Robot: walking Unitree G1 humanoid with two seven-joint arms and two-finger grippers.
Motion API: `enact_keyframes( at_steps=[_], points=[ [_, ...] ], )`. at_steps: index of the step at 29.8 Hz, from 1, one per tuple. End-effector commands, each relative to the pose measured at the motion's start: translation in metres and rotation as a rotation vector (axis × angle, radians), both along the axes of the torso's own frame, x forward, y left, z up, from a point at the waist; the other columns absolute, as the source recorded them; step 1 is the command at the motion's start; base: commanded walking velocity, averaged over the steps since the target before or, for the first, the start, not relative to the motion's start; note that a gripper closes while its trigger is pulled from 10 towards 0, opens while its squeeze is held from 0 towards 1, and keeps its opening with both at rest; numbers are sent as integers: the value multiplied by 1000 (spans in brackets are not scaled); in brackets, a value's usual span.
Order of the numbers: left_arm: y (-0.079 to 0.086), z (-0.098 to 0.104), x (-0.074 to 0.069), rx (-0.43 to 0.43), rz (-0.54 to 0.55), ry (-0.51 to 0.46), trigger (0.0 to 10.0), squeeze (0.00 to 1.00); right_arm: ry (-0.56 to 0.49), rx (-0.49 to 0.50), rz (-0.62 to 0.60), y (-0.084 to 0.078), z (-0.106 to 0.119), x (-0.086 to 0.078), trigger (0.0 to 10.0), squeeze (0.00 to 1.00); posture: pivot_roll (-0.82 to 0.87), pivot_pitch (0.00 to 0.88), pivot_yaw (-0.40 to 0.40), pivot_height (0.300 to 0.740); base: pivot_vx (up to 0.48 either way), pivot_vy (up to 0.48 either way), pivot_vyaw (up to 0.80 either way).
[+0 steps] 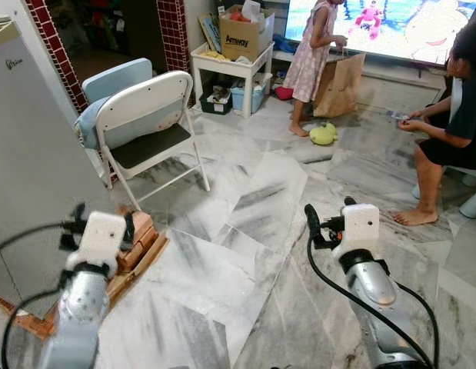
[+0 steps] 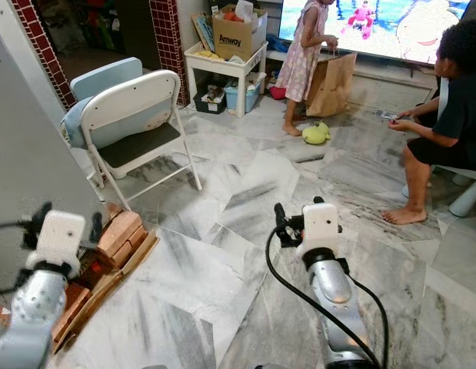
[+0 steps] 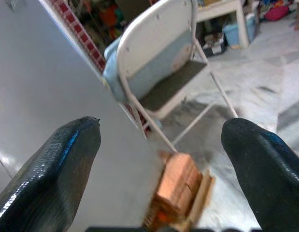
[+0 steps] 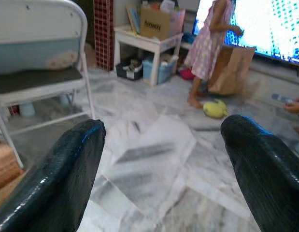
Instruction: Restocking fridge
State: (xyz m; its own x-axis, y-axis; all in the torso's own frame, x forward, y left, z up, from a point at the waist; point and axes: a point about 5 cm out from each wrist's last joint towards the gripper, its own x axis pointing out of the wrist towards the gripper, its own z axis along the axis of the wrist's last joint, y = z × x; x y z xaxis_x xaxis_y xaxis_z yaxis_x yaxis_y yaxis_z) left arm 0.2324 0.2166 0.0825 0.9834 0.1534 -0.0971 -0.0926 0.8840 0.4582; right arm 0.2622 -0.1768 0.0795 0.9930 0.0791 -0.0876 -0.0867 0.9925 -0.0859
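Two grippers, left and right, both spread wide, one folding chair, two people

white folding chair with dark seat, grey-veined marble floor, brown paper bag, yellow toy

Bright even daylight, soft shadows, blurred wrist views

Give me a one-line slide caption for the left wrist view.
Left gripper, jaws open and empty, faces the grey fridge side, a white folding chair and stacked bricks beyond.
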Motion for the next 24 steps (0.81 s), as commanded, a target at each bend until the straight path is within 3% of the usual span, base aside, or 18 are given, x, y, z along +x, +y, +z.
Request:
enact_keyframes(
  at_steps=[1,9,16,24],
  points=[
    [2,5,0,-13,28,-35,10000,0,-4,1,15,-2,2,0,10000,0,30,16,-54,740,0,0,0],
    [4,4,-9,-9,75,-44,10000,0,-31,-5,65,7,8,2,10000,0,58,0,-60,740,0,0,626],
    [4,6,-8,37,60,-47,10000,0,-31,3,86,15,6,6,10000,0,75,8,-59,740,0,0,765],
    [16,18,2,107,118,-67,10000,0,-67,-17,54,3,16,15,10000,0,108,18,-35,740,0,0,756]
  ],
)
